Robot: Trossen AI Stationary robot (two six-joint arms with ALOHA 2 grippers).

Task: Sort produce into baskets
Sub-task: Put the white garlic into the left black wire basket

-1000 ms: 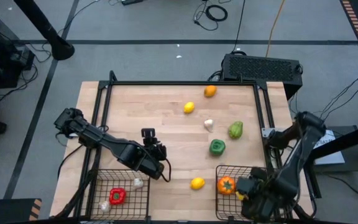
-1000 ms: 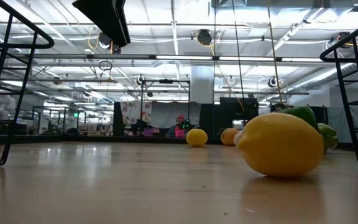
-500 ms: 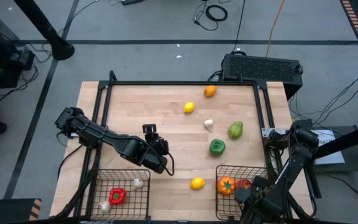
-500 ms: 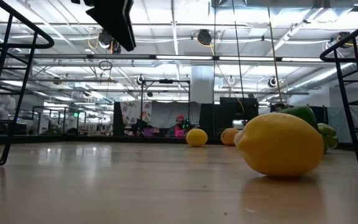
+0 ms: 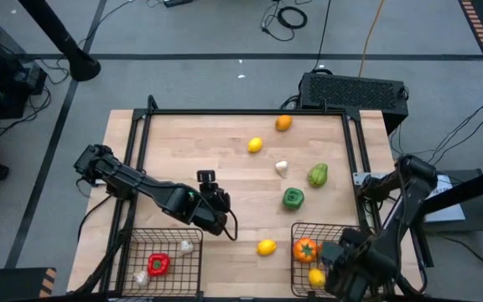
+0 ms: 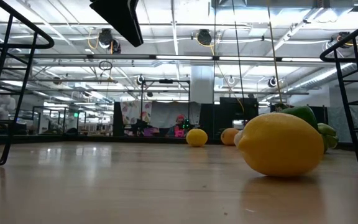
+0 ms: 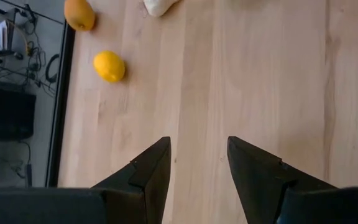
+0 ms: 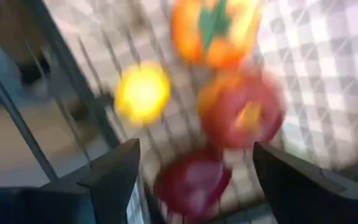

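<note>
The right gripper (image 5: 342, 270) hangs over the right-hand basket (image 5: 298, 231) down at about five o'clock on the table, and a yellow lemon (image 5: 316, 278) now lies in that basket beside the orange tomato (image 5: 305, 249), where half a second ago a red piece showed and no lemon. My reading is that the lemon has only just been let go. From the right wrist camera the two fingers stand wide apart with nothing between them, and below them sit the lemon, the tomato and two red fruits, all blurred. The left gripper (image 5: 214, 200) has crept a little further toward the centre of the table over the last second; its fingers (image 7: 145, 177) are parted and empty above bare wood, pointing toward twelve o'clock. The left-hand basket (image 5: 132, 243) at seven o'clock holds a red pepper (image 5: 158, 265) and two garlic bulbs (image 5: 186, 247). Still loose on the table are a lemon at six o'clock (image 5: 266, 247), a dark green pepper (image 5: 293, 198), a light green pepper (image 5: 318, 175), a garlic bulb near the middle (image 5: 282, 169), a far lemon (image 5: 255, 145) and an orange (image 5: 283, 122) toward twelve. So one more piece is sorted, six remain, and the right arm looks set to pick next.
</note>
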